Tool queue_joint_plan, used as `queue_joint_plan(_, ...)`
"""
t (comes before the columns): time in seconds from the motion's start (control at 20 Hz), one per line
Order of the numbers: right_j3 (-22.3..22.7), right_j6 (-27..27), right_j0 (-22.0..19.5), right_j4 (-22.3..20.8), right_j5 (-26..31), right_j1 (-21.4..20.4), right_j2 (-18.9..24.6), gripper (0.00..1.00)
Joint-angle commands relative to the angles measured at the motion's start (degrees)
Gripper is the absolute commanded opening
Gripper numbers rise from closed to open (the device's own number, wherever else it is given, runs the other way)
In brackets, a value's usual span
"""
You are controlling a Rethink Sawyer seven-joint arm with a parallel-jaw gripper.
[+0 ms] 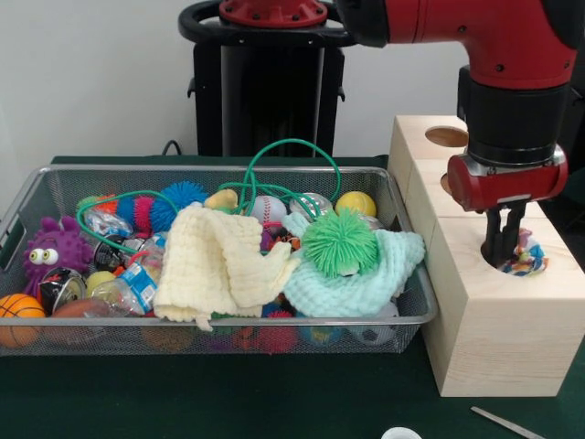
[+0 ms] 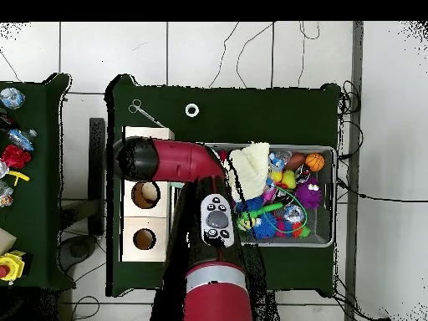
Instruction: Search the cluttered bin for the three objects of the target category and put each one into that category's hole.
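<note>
My gripper (image 1: 504, 259) reaches down into the hole of the nearest pale wooden block (image 1: 503, 338), on the right in the front view. It looks shut beside a multicoloured knotted rope toy (image 1: 528, 259) that lies at the hole's rim. The wire mesh bin (image 1: 228, 331) to the left is full of toys: a green spiky ball (image 1: 340, 241), a purple googly-eyed ball (image 1: 53, 251), a baseball (image 1: 268, 209), a yellow ball (image 1: 356, 203) and a small basketball (image 1: 18, 316). In the overhead view the arm's end (image 2: 142, 159) hides the gripper and that block's hole.
A cream cloth (image 1: 219, 265) and a mint cloth (image 1: 361, 283) cover the bin's middle, with a green cord (image 1: 291, 146) looping above. Two more blocks have open holes (image 2: 145, 195) (image 2: 144, 240). A metal tool (image 2: 144, 111) and a white ring (image 2: 191, 109) lie on the green table.
</note>
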Motion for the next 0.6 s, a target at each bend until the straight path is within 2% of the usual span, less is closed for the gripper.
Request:
queue_joint_plan(0.05, 7.0, 9.08, -2.32, 1.41, -3.5, 3.57, 6.29, 0.0)
queue_joint_plan(0.45, 6.37, 8.75, -2.74, 0.82, -3.41, 4.27, 5.98, 0.0)
queue_joint_plan(0.6, 7.36, 9.4, -2.56, 1.0, -2.91, 3.27, 5.63, 0.0)
